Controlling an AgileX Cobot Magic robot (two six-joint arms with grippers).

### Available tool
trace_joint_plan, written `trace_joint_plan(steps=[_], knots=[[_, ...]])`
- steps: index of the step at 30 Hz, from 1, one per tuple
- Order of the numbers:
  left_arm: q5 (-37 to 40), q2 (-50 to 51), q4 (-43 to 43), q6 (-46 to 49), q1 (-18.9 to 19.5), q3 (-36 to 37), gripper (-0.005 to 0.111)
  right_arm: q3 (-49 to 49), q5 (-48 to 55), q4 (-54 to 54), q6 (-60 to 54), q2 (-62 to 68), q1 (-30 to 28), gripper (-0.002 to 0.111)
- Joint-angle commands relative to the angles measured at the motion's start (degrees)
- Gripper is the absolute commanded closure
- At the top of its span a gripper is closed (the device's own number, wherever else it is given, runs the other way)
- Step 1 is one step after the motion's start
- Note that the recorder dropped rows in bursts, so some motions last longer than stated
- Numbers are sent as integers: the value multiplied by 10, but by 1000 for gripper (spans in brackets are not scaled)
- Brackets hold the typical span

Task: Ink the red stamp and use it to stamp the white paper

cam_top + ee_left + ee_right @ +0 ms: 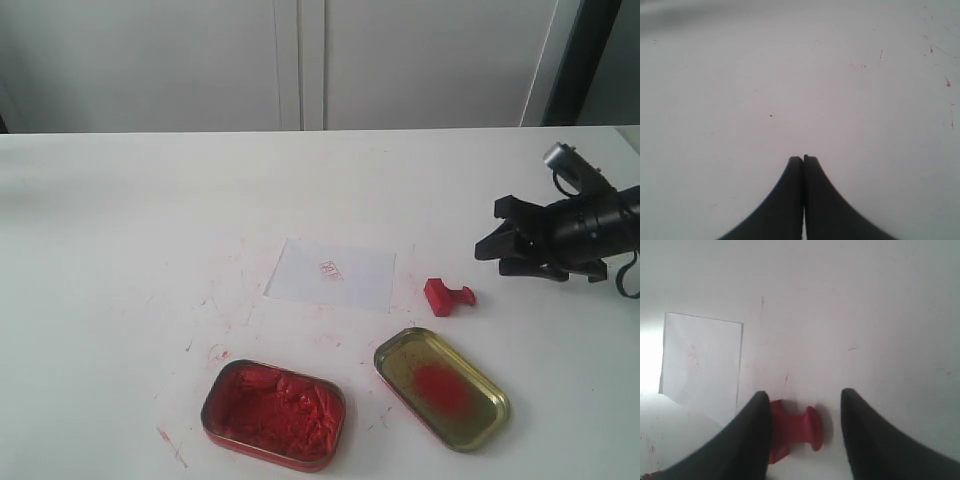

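Exterior view: R pincer point(492, 232) hovers over the table point(120, 220) near its right edge, jaws wide, holding nothing. The red stamp point(448, 296) lies on its side on the table, near the pincer but apart from it, btwn the paper point(332, 273) and the arm, w/ the gold lid point(441, 388) close in front. The paper lies flat mid-table and shows a faint red print in its middle. The paste tin point(273, 414) sits open at the front, well apart from the stamp.

Right wrist view: the stamp point(795, 427) shows btwn the two fingers point(757, 440), off-centre, partly hidden behind one; can't tell if it touches. L pincer point(803, 160) is closed tight, empty, over bare table.

Risks, as I judge them:
- Stamp is small, lying down and off-centre, so on closing one finger prob. hits first and shoves or spins it, giving a crooked grip or a pop-out.
- A grip on the block end, not the notched handle, would leave the face unable to press flat.
- Paste looks lumpy, so too much ink could mean a blotchy print.
- Paper is thin and loose, so it may slide or lift w/ the stamp.
- A low sweep could knock the lid.
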Motion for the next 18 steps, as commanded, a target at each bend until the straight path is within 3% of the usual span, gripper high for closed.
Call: trace_joint_plan(steps=[1,5,18], knots=[[4,-2,-4,0,1,4,107,2,23,-37,-9,-45,-7,87],[4,-2,-4,0,1,4,107,2,46,-82,8,-80,-7,108],[4,-2,-4,0,1,4,107,2,53,-279,188,-190,-7,108]])
